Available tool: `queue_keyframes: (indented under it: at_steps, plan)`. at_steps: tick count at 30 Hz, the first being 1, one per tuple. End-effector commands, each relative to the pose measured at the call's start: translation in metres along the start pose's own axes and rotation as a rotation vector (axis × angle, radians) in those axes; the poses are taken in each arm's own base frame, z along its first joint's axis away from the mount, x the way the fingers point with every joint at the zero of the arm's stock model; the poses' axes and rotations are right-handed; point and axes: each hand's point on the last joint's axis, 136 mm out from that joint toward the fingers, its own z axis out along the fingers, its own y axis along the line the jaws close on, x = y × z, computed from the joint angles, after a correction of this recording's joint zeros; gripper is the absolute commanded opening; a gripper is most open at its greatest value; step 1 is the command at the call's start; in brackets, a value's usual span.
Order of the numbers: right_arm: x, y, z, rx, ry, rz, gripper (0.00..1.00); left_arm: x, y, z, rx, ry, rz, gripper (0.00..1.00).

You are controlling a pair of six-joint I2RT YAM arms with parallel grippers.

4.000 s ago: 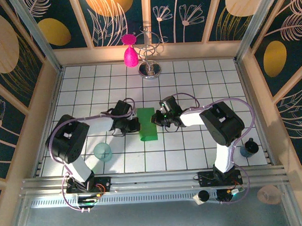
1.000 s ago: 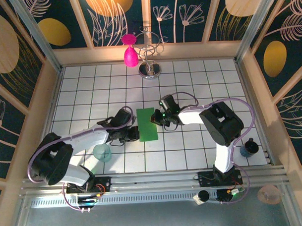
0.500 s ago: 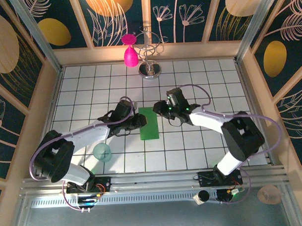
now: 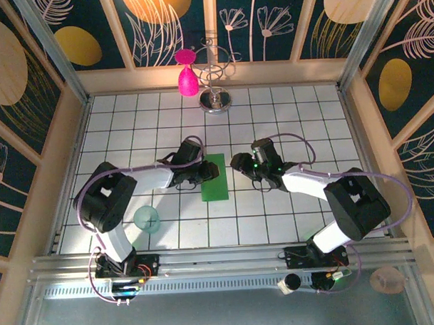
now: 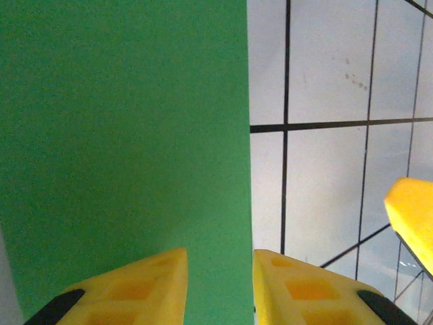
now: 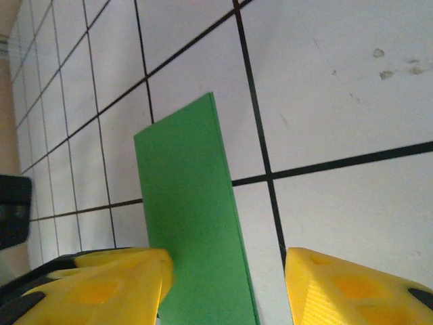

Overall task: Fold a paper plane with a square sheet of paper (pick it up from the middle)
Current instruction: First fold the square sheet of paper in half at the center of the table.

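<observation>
The square sheet of paper (image 4: 216, 185) lies flat on the white tiles as a narrow green rectangle, folded in half. My left gripper (image 4: 207, 173) hovers over its left part from the left. In the left wrist view the yellow fingers (image 5: 152, 284) stand a little apart above the sheet of paper (image 5: 122, 135), whose right edge runs between them. My right gripper (image 4: 237, 162) sits just off the paper's upper right edge. In the right wrist view it (image 6: 226, 261) is open wide, with the paper (image 6: 189, 217) under the gap. Neither holds anything.
A translucent teal cup (image 4: 148, 218) stands near the front left. At the back a pink teardrop object (image 4: 188, 79) hangs by a wire stand (image 4: 216, 98). A dark cup (image 4: 359, 212) sits at the right edge. Wooden walls enclose the tiled floor.
Both grippers have gone from shut to open. The left gripper slid right and farther back over the paper. The right gripper pulled back to the right, off the paper.
</observation>
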Motion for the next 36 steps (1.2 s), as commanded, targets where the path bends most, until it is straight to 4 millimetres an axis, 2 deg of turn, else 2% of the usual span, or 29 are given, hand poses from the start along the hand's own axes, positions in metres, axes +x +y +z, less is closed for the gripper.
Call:
queue_keyframes:
  at_steps: [1,4,11,12,16,20,22,25,30,36]
  plan:
    - [-0.013,-0.003,0.000,-0.017,-0.064,0.025,0.52,0.003,0.010,0.010,-0.029,0.030,-0.006,0.32]
    - [-0.014,-0.009,0.000,-0.025,-0.068,0.048,0.52,0.004,0.013,0.016,-0.035,0.043,-0.022,0.31]
    - [-0.006,-0.014,0.002,-0.043,-0.040,0.066,0.52,0.000,0.011,0.024,-0.040,0.053,-0.035,0.31]
    - [-0.005,-0.014,0.001,-0.043,-0.040,0.068,0.52,-0.007,0.003,0.025,-0.027,0.042,-0.026,0.32]
    - [-0.003,-0.014,-0.001,-0.047,-0.034,0.066,0.52,-0.013,-0.005,0.027,-0.015,0.044,-0.021,0.32]
    - [0.005,-0.017,-0.007,-0.057,-0.013,0.077,0.51,-0.025,-0.031,0.011,0.046,0.014,0.001,0.32]
    - [0.009,-0.017,-0.010,-0.071,-0.002,0.090,0.49,-0.031,-0.036,0.000,0.046,-0.024,0.016,0.33]
    - [0.017,-0.012,-0.014,-0.101,0.019,0.101,0.47,-0.035,-0.026,-0.007,0.018,-0.056,0.012,0.34]
    - [0.034,-0.005,-0.011,-0.114,0.061,0.120,0.43,-0.033,-0.006,-0.002,-0.002,-0.044,-0.025,0.34]
    - [0.042,0.001,-0.011,-0.122,0.085,0.125,0.41,-0.035,0.017,0.007,-0.079,-0.044,-0.052,0.34]
